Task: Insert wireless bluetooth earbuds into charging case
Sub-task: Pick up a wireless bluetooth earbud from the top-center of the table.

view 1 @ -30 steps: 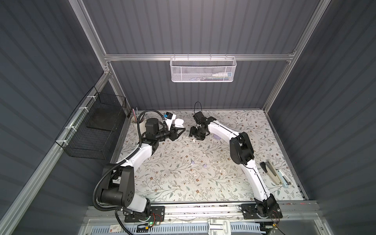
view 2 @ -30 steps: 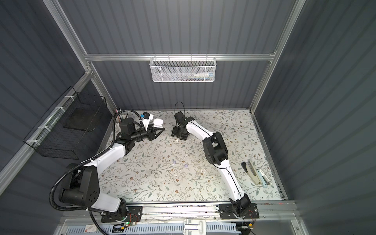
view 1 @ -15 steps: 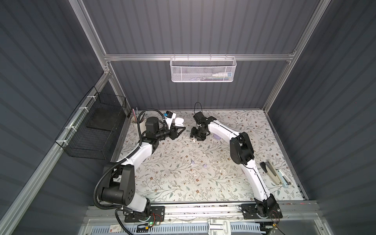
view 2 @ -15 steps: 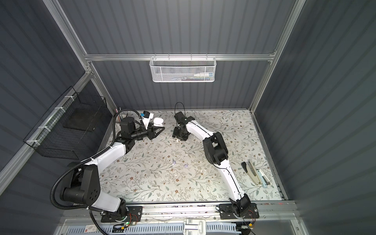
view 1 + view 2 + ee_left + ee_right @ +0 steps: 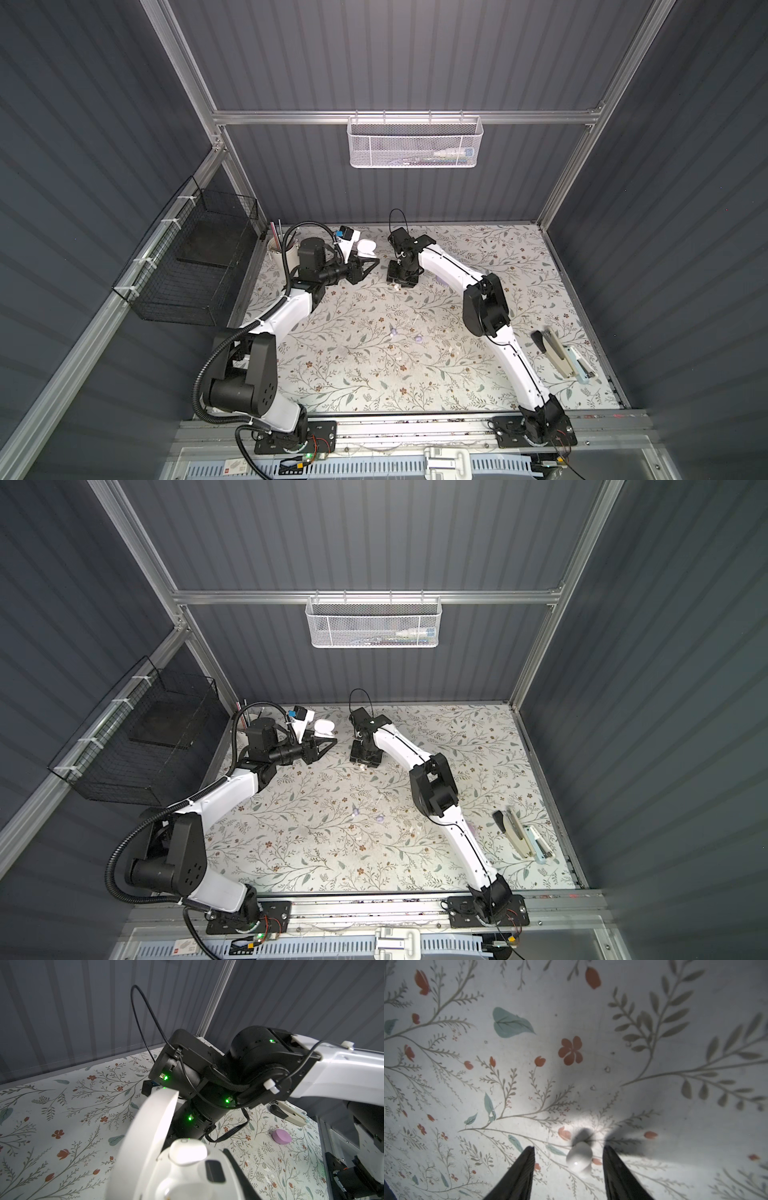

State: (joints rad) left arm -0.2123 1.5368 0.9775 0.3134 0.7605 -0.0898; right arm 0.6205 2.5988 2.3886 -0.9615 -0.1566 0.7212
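Observation:
My left gripper [image 5: 368, 266] hangs above the table's back left, shut on a white charging case [image 5: 178, 1178]. The case lid [image 5: 149, 1136] stands open, and one white earbud [image 5: 188, 1152] sits in a socket. One black finger [image 5: 239, 1172] shows beside the case. My right gripper [image 5: 568, 1153] points down at the table [image 5: 654, 1022] in the back middle. It is open, with a white earbud [image 5: 579, 1156] lying between its fingers, touching neither. In a top view, two lavender earbuds [image 5: 393, 331] [image 5: 418, 338] lie loose mid-table.
A lavender oval case [image 5: 281, 1136] lies on the floral covering beside the right arm. A stapler [image 5: 552, 353] and a pale blue item [image 5: 579, 365] sit at the right edge. A black wire basket [image 5: 195, 257] hangs on the left wall, and a white mesh basket [image 5: 415, 143] on the back wall.
The right gripper's fingers have drawn closer together around the white earbud on the table. The left arm, still holding the case, has barely shifted.

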